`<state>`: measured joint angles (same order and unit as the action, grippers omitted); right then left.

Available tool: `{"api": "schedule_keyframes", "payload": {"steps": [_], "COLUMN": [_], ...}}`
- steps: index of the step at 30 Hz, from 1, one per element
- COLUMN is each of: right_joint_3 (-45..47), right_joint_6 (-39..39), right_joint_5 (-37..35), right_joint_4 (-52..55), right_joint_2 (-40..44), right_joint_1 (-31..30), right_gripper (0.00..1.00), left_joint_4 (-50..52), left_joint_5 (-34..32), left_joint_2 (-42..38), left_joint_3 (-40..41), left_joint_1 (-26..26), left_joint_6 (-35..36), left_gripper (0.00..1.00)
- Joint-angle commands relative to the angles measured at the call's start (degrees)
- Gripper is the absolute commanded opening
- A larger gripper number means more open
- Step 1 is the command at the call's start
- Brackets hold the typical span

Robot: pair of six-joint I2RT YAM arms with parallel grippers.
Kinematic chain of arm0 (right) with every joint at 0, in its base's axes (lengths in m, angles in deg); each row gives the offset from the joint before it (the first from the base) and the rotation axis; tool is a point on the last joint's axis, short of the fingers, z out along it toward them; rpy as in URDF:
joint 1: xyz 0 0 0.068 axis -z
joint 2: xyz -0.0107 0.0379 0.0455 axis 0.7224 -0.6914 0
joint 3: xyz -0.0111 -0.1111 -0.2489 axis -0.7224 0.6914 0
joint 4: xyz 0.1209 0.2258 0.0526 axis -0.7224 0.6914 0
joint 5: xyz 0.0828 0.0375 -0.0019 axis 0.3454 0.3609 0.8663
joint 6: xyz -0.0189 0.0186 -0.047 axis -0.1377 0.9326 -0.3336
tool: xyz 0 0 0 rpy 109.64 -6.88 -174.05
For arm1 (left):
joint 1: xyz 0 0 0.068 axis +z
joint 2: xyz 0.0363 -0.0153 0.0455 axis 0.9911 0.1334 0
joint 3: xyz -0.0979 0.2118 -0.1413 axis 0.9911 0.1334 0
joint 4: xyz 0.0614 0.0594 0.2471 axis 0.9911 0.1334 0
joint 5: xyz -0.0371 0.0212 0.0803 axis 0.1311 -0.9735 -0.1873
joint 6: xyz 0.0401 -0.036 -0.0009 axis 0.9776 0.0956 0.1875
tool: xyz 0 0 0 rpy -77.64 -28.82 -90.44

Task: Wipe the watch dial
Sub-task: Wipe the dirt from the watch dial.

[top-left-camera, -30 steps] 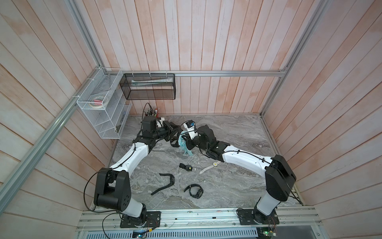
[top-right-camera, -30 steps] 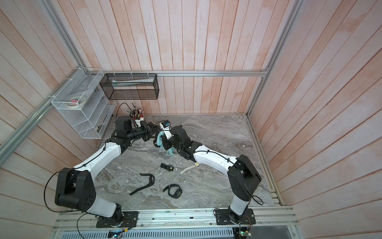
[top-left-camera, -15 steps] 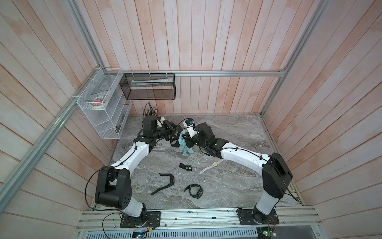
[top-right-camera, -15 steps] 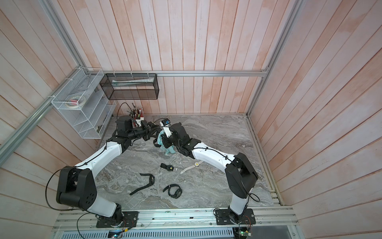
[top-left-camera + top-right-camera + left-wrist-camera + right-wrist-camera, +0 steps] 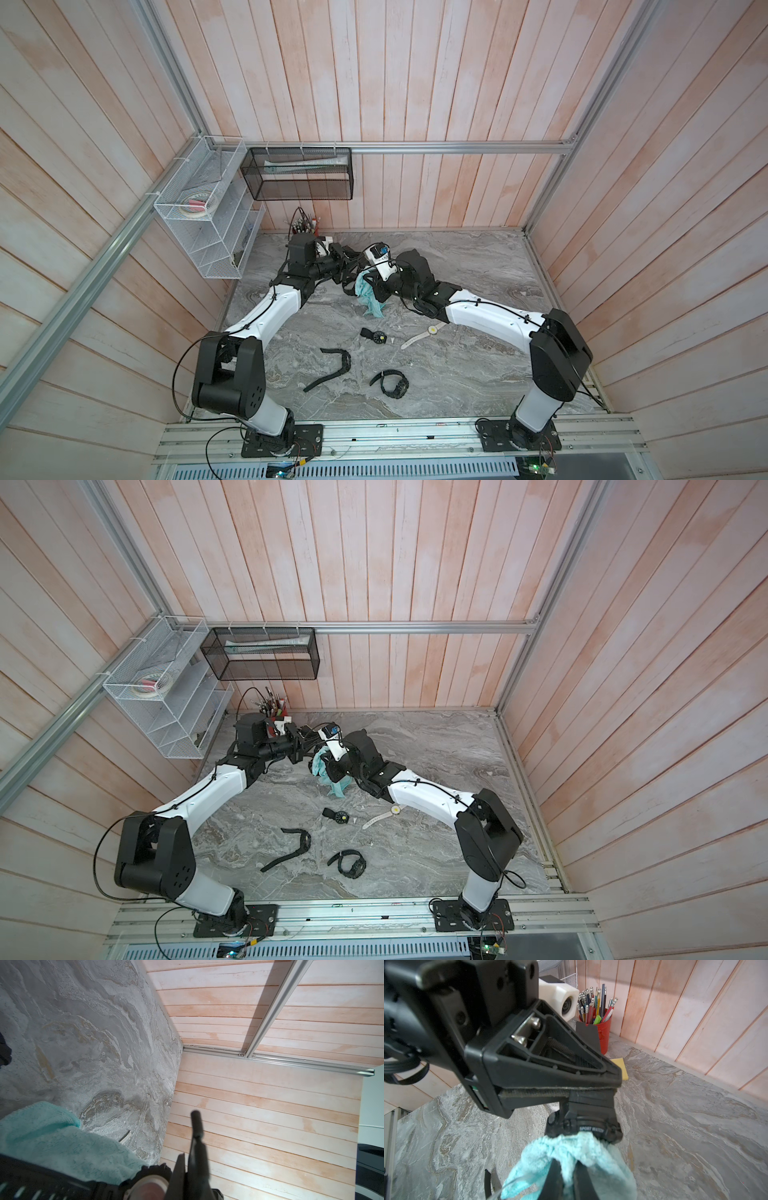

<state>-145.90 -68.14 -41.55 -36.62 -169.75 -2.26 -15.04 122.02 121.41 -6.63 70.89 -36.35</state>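
Pinching the strap of a black watch (image 5: 583,1124), the left hand (image 5: 591,1092) is closed tight on it and holds it in the air above the back of the counter (image 5: 457,270). The right hand (image 5: 568,1176) is clamped on a teal cloth (image 5: 571,1149), whose bunched end presses against the dial and hides most of it. A white watch (image 5: 432,329) lies on the counter under the right arm. A red cup (image 5: 604,1030) of pencils stands by the back wall.
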Motion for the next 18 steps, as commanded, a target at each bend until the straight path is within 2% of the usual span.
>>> {"api": "schedule_keyframes", "payload": {"steps": [1, 7, 10, 18], "right_joint_3": [-1.5, -1.6, -0.5, -3.7], "right_joint_6": [1.5, 4.6, 5.5, -0.1], "right_joint_5": [-4.7, -8.9, -8.4, -4.7], "right_joint_4": [-6.7, -4.7, -5.4, 2.3], "right_joint_2": [1.4, 0.3, 0.3, -3.2], "right_joint_1": [-0.3, 1.5, 2.2, 0.5], "right_gripper": [0.0, 0.0, 0.0, 0.0], "left_joint_4": [0.5, 0.9, 2.0, 1.3], "left_joint_5": [3.4, 3.5, 3.5, 4.0], "left_joint_2": [-1.8, -3.0, -2.8, -1.0], "left_joint_3": [2.7, 3.5, 2.8, -1.3], "left_joint_1": [-2.2, -2.2, -2.2, -1.8], "left_joint_6": [-0.7, -0.4, 0.5, -0.3], "left_gripper": [0.02, 0.02, 0.01, 0.01]}}
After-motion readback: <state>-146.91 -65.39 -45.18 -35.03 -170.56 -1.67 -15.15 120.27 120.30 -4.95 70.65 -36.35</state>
